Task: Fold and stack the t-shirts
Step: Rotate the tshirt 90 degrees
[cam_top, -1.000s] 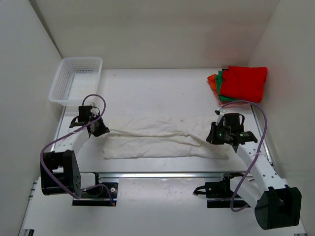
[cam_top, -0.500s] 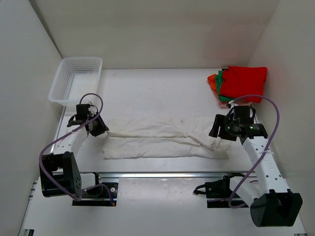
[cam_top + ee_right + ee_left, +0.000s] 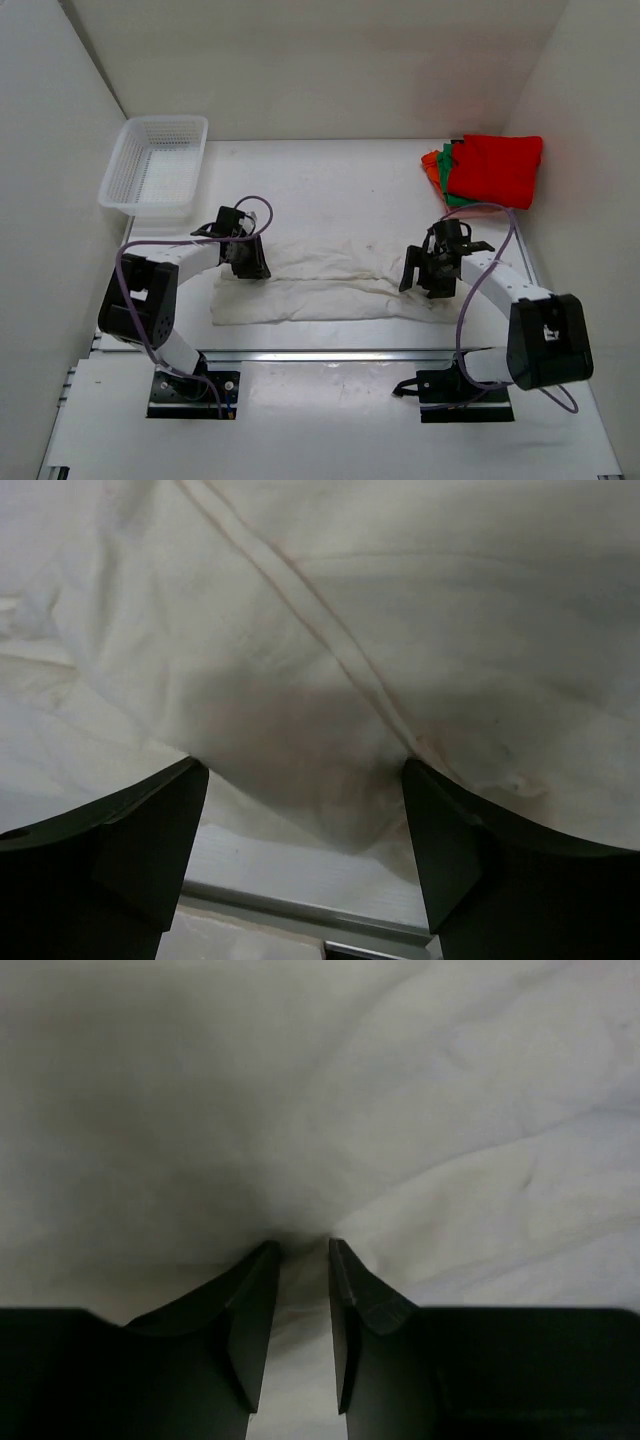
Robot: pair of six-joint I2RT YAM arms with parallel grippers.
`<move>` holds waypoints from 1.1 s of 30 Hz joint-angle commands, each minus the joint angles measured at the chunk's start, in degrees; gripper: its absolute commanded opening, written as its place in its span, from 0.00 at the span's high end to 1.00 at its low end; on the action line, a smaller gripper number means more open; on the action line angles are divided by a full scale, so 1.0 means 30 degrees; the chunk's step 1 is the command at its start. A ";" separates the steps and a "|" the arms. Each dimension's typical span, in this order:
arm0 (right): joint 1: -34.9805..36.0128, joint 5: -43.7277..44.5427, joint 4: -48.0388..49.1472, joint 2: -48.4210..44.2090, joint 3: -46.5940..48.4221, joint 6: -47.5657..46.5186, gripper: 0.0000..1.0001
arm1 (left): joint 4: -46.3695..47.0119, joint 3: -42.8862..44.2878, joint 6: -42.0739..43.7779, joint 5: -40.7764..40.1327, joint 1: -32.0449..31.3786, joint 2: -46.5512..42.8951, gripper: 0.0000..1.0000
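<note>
1. White t-shirt (image 3: 330,285) lies as a long, rumpled folded band across the middle of the tabletop (image 3: 330,190), running left to right, with one lengthwise crease.
2. Left claw (image 3: 247,266) sits down on the band's left end. In the left wrist view its fingers (image 3: 250,1310) stand slightly apart, tips pressed against the cloth (image 3: 420,1110). The cloth puckers at the tips, and possibly a fold sits in the narrow gap; the view is too close to be sure.
3. Right claw (image 3: 424,282) is at the band's right end. The right wrist view shows its fingers (image 3: 150,830) spread wide over the cloth (image 3: 330,610), a seam running between them, nothing pinched.
4. Far right corner: red t-shirt (image 3: 495,168) folded on top of the green (image 3: 447,160) and orange (image 3: 430,168) ones, stacked, well apart from the white one.
5. Far left corner: white mesh basket (image 3: 150,190).
</note>
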 commanded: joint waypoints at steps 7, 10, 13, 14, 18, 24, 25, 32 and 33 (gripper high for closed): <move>0.0409 -0.0929 0.2416 1.1193 0.8147 -0.1145 0.27 | -0.2778 -0.1350 -0.0842 0.0325 -0.1713 0.1205 0.62; 0.1527 -0.1394 0.0426 1.5765 1.5294 -0.2260 0.26 | -0.3892 -0.1466 -0.1046 0.0502 -0.2823 0.0677 0.63; 0.2696 -0.3120 -0.1653 1.9781 2.3923 -0.2877 0.26 | -0.4393 -0.2486 -0.1544 0.1521 -0.3907 -0.0026 0.62; 0.2932 -0.3679 -0.2850 2.1450 2.5372 -0.3167 0.26 | -0.4276 -0.2927 -0.1835 0.2398 -0.4114 -0.0290 0.63; 0.3812 -0.4534 -0.5640 2.5359 3.5005 -0.4544 0.22 | -0.3690 -0.3839 -0.2833 0.5125 -0.5170 -0.1870 0.63; 0.3930 -0.1963 -0.5180 2.1980 3.4537 -0.5601 0.18 | -0.2695 0.0016 -0.3481 0.6387 -0.3009 -0.4686 0.61; 0.3901 -0.1608 -0.4945 2.1240 3.3106 -0.5747 0.18 | -0.2490 0.0550 -0.3450 0.6449 -0.2307 -0.4542 0.61; 0.3811 -0.0637 0.0297 0.9565 2.0189 -0.4140 0.18 | -0.1696 0.8596 -0.2952 0.7824 0.0598 0.1214 0.59; 0.4277 -0.1159 0.1984 0.7658 1.6808 -0.3586 0.35 | -0.1668 1.0178 -0.3126 0.8117 0.0571 0.2942 0.58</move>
